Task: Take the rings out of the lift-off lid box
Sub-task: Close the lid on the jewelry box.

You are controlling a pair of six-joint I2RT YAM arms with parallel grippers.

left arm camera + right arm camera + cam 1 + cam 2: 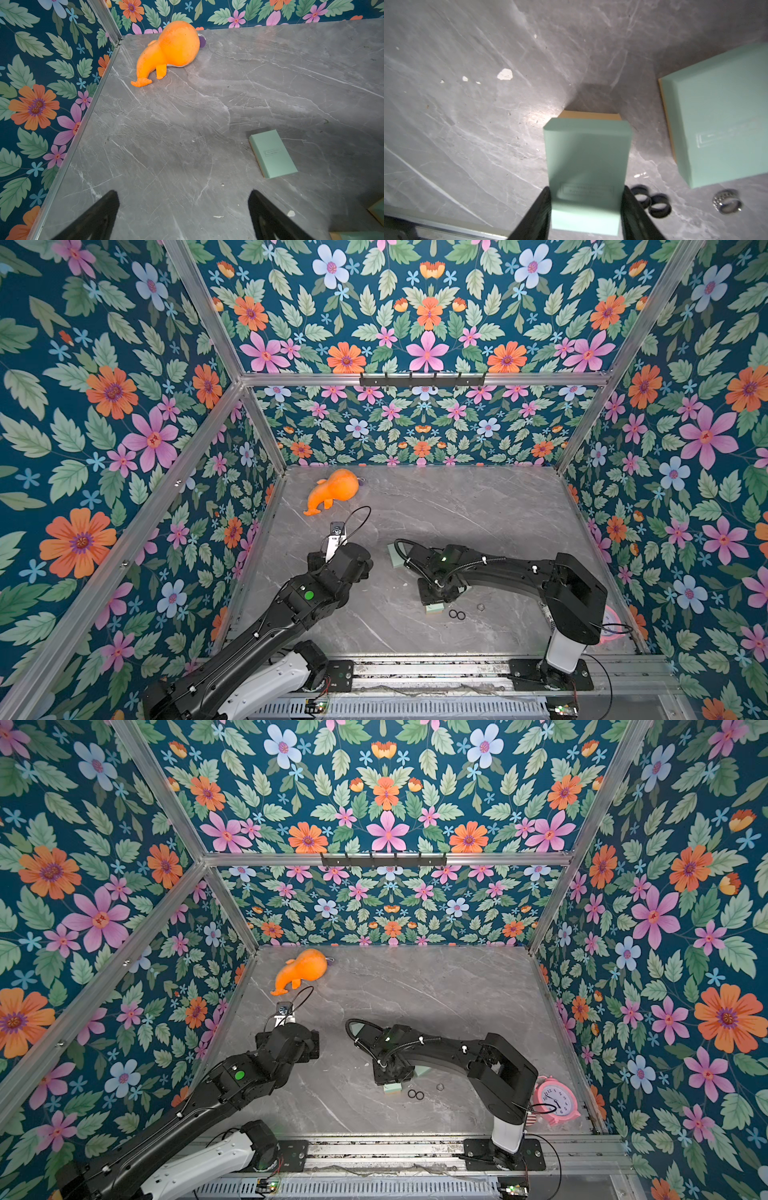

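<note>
right jaws on mint box [586, 166], rings [660, 214] beside

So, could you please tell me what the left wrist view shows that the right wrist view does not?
Only left wrist: the orange toy and the open left pincer. Only right wrist: the right pincer gripping a mint box, with three rings lying beside it. Both: the grey table and a mint piece lying loose.
</note>
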